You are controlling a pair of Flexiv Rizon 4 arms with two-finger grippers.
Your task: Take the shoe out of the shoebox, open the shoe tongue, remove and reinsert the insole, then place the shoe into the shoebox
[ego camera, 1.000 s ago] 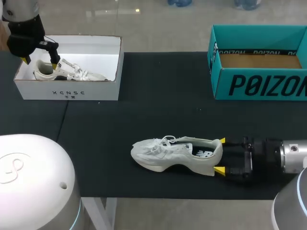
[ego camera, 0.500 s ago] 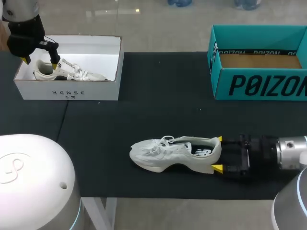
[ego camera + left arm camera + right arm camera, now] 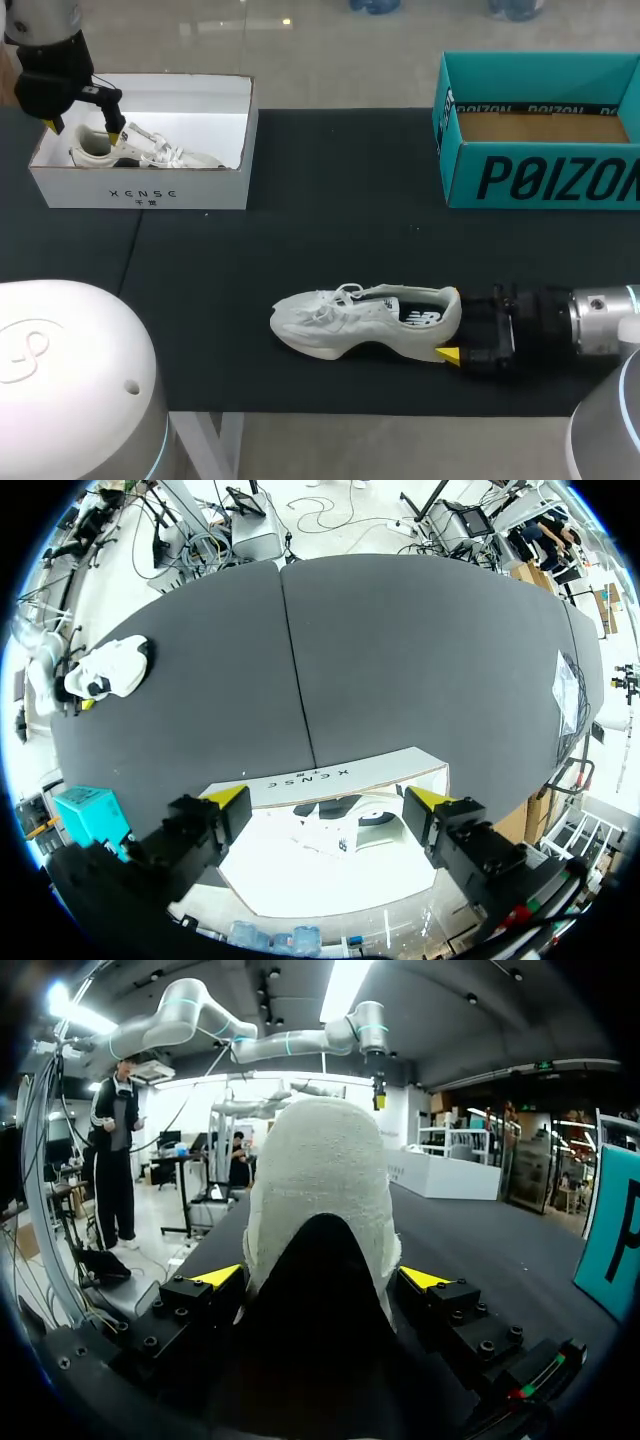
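A white sneaker (image 3: 350, 322) stands upright on the black table, toe to the left. My right gripper (image 3: 452, 323) is at its heel, open, with one yellow tip on each side. In the right wrist view the sneaker's heel (image 3: 320, 1170) fills the space between the fingers (image 3: 425, 1278) of my right gripper (image 3: 320, 1290); I cannot tell if they touch it. My left gripper (image 3: 85, 128) hangs open over the white shoebox (image 3: 140, 190) at the back left. A second white shoe (image 3: 145, 152) lies in that box, under the left gripper (image 3: 328, 800).
A teal shoebox (image 3: 540, 180) stands open at the back right, showing only its cardboard floor. In the left wrist view the white box's front wall (image 3: 330, 776) is just ahead of the fingers, and the sneaker (image 3: 110, 668) lies far across the table.
My right gripper has slid left along the table, so the sneaker's heel now sits deeper between its fingers. The sneaker shifted slightly left. The left arm has not moved.
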